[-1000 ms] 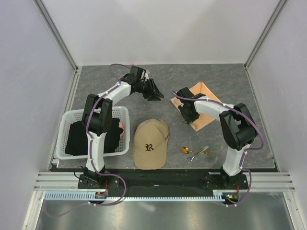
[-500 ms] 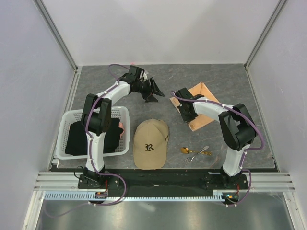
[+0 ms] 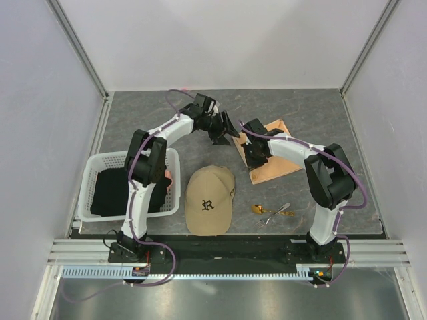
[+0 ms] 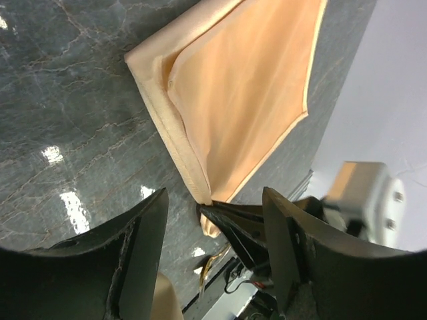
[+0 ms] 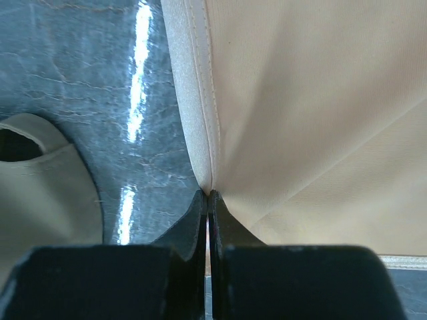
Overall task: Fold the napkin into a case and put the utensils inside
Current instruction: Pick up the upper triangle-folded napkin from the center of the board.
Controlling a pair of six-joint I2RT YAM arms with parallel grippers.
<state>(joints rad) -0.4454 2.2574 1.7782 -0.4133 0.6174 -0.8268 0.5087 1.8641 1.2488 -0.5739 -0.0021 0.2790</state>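
Folding step: early; right gripper [image 3: 253, 157] clenched on the left hem of the napkin [image 3: 277, 155], far-right of the cap [image 3: 209, 200]; utensils [image 3: 272, 212] lie near.
Left wrist: left gripper [image 4: 213, 195] released, hovering by the pinched hem; long axis seemingly near-left to far-right.
Right wrist: hem nipped; next, carry it across.

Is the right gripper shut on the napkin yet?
Shut. In the right wrist view the right gripper has its jaws together, pinching the hemmed edge of the napkin.
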